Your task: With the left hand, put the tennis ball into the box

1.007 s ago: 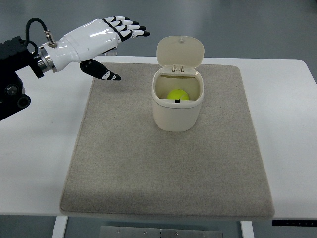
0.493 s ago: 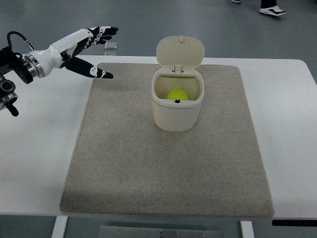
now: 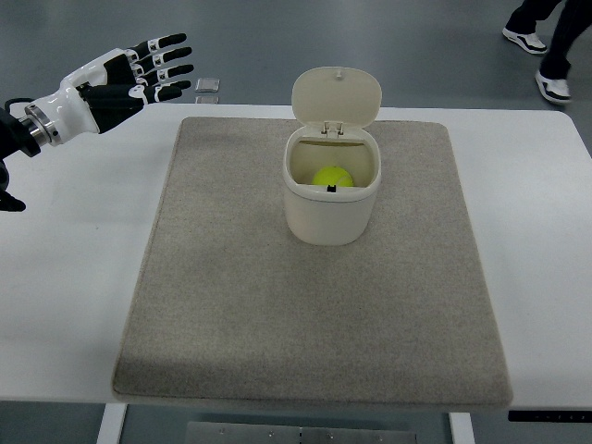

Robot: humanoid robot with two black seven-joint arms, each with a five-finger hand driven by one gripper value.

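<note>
The tennis ball (image 3: 332, 177) lay inside the box (image 3: 330, 208), at four o'clock from the left hand (image 3: 116, 79); its fingers were spread, apparently empty.

tennis ball (image 3: 332, 178) inside open box (image 3: 330, 199), left hand (image 3: 111, 81) empty, fingers (image 3: 163, 57) spread

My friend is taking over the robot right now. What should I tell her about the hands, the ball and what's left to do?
Left hand: open, fingers spread, holding nothing, up at the far left corner of the table, off the mat.
Right hand: not in view.
Tennis ball: already inside the box, which stands upright on the mat with its lid flipped open.
Done: the ball is in the box.
Left: nothing for the ball itself; the lid is open, if anyone wants it closed.
Someone's shoes show beyond the far right corner of the table.
</note>
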